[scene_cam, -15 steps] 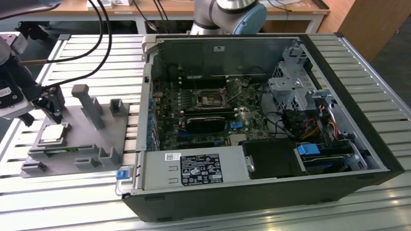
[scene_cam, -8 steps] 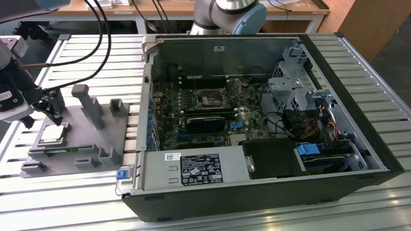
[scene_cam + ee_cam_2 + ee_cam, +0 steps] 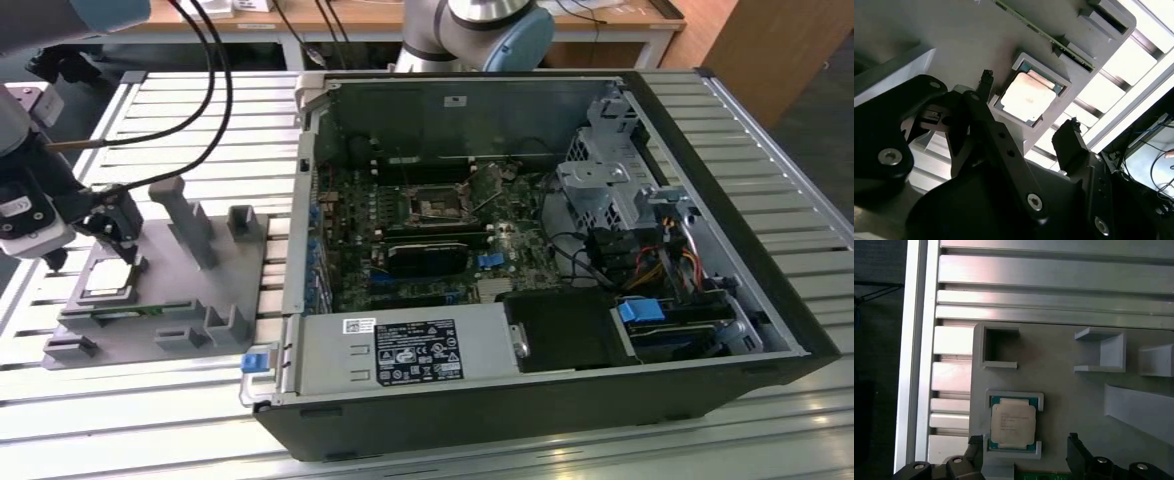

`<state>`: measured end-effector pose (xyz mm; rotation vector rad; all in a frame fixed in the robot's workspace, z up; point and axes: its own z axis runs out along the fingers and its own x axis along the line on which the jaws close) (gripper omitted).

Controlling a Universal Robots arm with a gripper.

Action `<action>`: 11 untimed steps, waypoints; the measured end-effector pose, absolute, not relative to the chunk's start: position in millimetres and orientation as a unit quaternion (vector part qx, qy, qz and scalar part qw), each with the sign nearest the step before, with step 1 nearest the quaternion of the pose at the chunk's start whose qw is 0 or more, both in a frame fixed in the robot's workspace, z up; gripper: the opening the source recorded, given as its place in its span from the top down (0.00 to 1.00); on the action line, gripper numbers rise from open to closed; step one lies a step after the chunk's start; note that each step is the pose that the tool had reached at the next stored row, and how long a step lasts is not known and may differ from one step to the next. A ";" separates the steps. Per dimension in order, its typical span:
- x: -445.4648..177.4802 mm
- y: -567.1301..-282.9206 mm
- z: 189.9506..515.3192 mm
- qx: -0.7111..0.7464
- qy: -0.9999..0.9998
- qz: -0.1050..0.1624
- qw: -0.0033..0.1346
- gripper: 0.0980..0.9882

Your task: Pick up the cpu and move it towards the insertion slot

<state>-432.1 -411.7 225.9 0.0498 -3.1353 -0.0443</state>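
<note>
Exterior view: the claw (image 3: pixel 114 243) hangs low over a grey fixture (image 3: pixel 200 290) on the slatted surface (image 3: pixel 174 400), with the cpu (image 3: pixel 112 280) directly beneath it in a square nest. The insertion slot (image 3: pixel 438 205) sits on the board inside the open computer case (image 3: pixel 534 415), well apart from the claw. Second wrist view: the claw (image 3: pixel 1029 102) is spread wide and grips nothing. Its two black fingertips (image 3: pixel 985 80) stand on opposite sides of the cpu (image 3: pixel 1029 96), apparently clear of its edges, and the chip lies flat within the raised rim of the nest. First wrist view: the cpu (image 3: pixel 1013 423) rests between the open fingers (image 3: pixel 1074 446), metal lid up, framed by the nest of the fixture (image 3: pixel 1069 400). Whether the fingertips are at chip height cannot be told. Status, as judged: the claw is placed and aligned across the chip, but the task proper is at its start. The grasp, the lift and the carry toward the slot are all not yet done.
</note>
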 end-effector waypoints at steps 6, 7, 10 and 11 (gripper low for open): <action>-432.2 -411.6 220.1 0.016 -1.000 -0.015 0.003 0.24; -432.3 -411.6 218.7 0.016 -1.000 -0.015 0.003 0.24; -433.8 -411.7 213.0 0.016 -1.000 -0.015 0.003 0.24; -434.1 -411.7 212.2 0.016 -1.000 -0.015 0.003 0.24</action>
